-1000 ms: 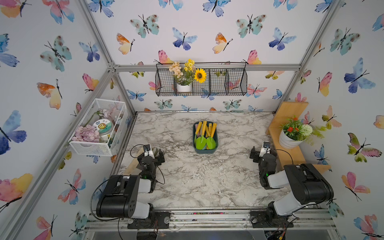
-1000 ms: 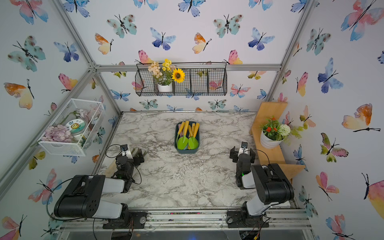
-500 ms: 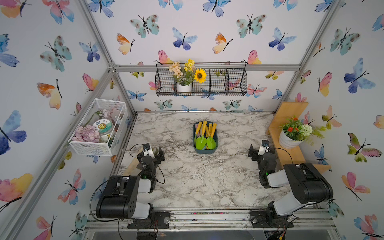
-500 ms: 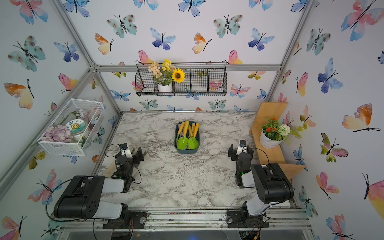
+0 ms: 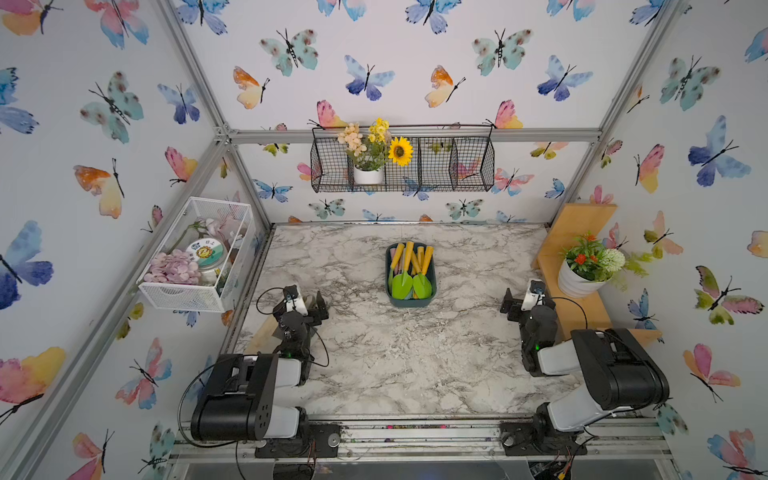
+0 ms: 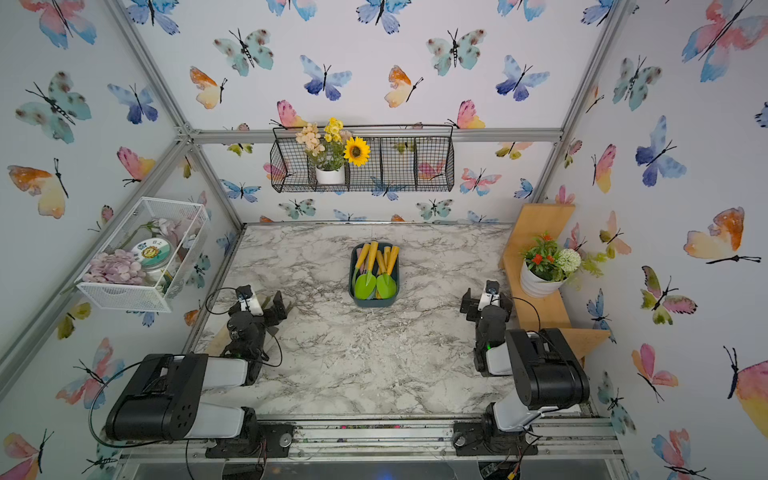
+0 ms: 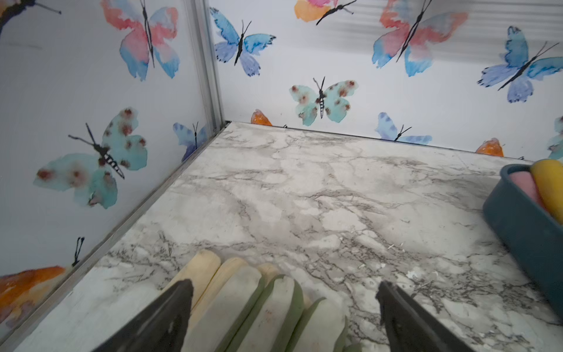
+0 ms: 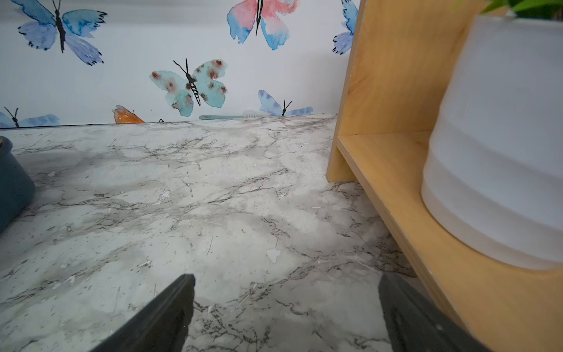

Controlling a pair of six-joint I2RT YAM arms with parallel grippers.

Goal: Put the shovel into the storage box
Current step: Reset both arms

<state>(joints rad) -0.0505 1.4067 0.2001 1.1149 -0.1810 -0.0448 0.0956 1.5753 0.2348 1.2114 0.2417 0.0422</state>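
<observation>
The dark teal storage box stands at the middle of the marble table. Several shovels lie in it, two showing green blades and yellow handles pointing to the back wall. My left gripper rests low at the table's left edge, open and empty; a corner of the box shows beside it. My right gripper sits low at the right edge, open over bare marble, with the box wall far off.
A pale slatted wooden piece lies flat under the left gripper. A wooden shelf with a white flower pot stands close beside the right gripper. A white mesh basket and a black wire rack hang on the walls.
Both wrists have shifted only slightly in place. The box and the shovels in it have not moved, and both grippers stay open.
</observation>
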